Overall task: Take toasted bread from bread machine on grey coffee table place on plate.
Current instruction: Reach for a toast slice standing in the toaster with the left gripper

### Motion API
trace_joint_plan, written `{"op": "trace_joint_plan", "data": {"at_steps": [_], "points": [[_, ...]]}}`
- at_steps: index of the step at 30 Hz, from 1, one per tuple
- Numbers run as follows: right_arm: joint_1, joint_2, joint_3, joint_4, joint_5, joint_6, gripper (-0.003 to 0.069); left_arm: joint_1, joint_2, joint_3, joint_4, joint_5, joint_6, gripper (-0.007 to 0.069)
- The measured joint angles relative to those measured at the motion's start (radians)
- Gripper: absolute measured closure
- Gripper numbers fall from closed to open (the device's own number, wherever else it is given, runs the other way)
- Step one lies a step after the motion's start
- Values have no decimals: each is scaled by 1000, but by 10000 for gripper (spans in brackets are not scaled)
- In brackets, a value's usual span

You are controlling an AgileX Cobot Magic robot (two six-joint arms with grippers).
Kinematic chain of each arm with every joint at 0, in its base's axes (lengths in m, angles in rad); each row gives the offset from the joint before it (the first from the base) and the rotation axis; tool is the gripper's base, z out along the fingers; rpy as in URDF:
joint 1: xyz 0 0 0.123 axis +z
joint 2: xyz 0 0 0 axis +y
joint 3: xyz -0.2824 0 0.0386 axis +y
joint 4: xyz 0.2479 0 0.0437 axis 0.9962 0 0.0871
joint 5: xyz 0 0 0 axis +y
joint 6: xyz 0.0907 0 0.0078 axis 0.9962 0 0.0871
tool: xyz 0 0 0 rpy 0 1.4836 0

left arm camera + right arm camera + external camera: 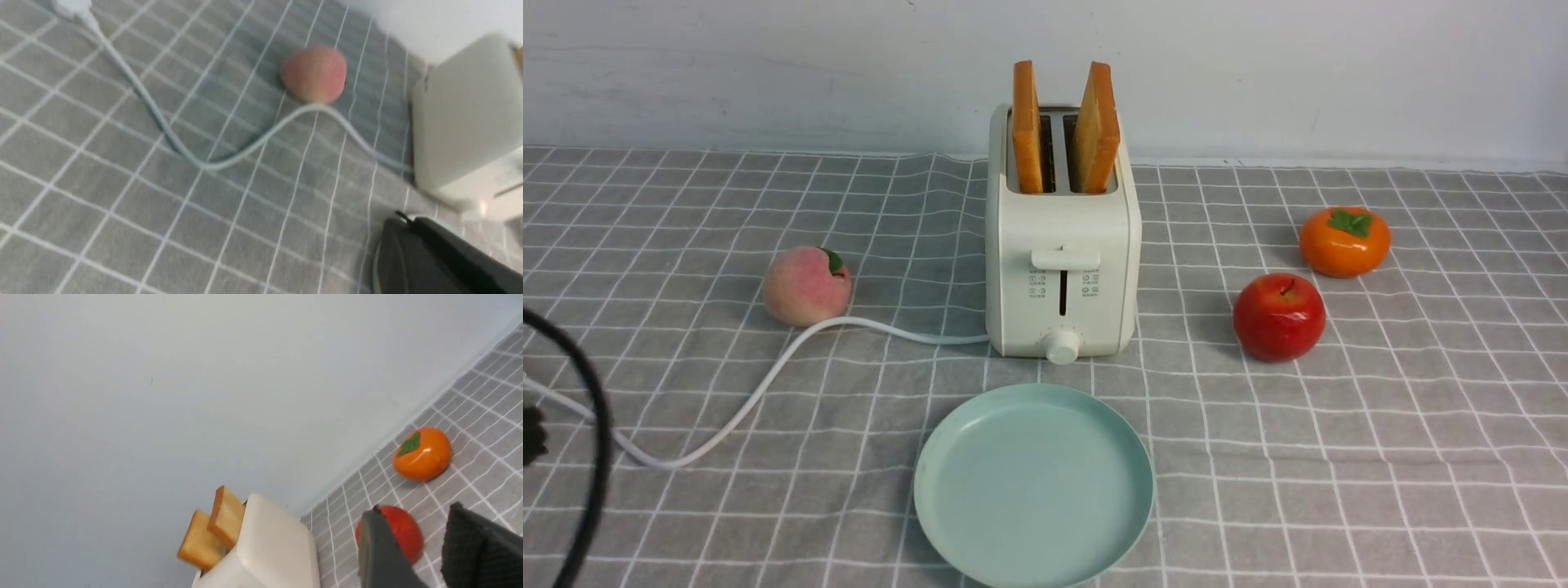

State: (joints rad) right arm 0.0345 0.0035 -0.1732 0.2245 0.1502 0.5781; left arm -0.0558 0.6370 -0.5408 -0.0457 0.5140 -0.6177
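You have both slices of toast (1092,131) upright in the toaster (1062,220), and the plate (1035,486) bare: both transfers remain. Your left claw (402,218) is closed, empty; your right claw (412,526) gapes, empty.

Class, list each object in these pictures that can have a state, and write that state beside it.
Two square golden-tan toast slices: upright in slots, tops sticking out
Cream-white two-slot toaster: upright, lever up
Round mint-green plate: empty
Black left gripper: shut
Dark right gripper: open, holding nothing
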Motion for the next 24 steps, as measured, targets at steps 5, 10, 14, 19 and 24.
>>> {"op": "trace_joint_plan", "data": {"at_steps": [5, 10, 14, 19, 24], "points": [[72, 246, -375, -91, 558, -137, 431, 0, 205, -99, -271, 61, 357, 638], [93, 541, -582, -105, 945, -326, 564, 0, 386, -281, -474, 182, 593, 638], [94, 643, -613, -77, 981, -407, 669, 0, 521, -431, -544, 239, 668, 638], [94, 692, -613, 14, 958, -428, 676, -34, 687, -611, -550, 261, 682, 638], [95, 694, -613, 106, 929, -485, 676, -187, 846, -816, -488, 179, 683, 638]]}}
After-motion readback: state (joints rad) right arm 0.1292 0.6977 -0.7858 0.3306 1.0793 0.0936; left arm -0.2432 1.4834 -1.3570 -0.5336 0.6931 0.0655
